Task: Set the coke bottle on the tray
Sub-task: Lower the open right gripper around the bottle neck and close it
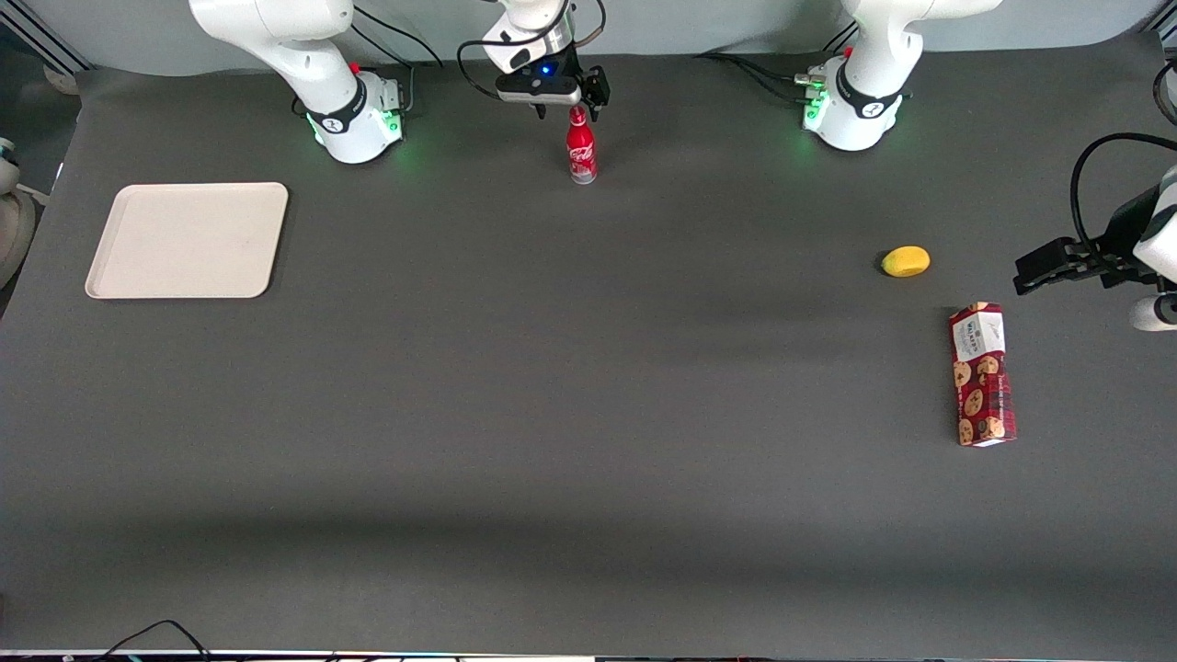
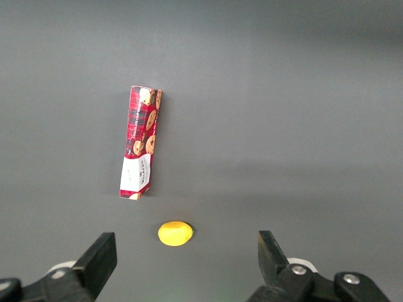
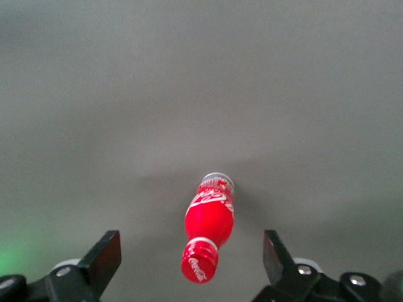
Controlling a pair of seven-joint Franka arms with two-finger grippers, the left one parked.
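Note:
The coke bottle (image 1: 580, 150) is small, slim and red with a red cap. It stands upright on the dark table, far from the front camera, between the two arm bases. My gripper (image 1: 570, 108) hovers just above its cap, open. In the right wrist view the coke bottle (image 3: 208, 226) sits between the two spread fingers (image 3: 104, 255), touching neither. The cream-white tray (image 1: 188, 240) lies flat toward the working arm's end of the table, well away from the bottle and with nothing on it.
A yellow lemon-like object (image 1: 906, 261) and a long red cookie box (image 1: 982, 374) lie toward the parked arm's end; both also show in the left wrist view, the lemon (image 2: 174, 233) and the box (image 2: 141, 141). The working arm's base (image 1: 354, 115) stands between tray and bottle.

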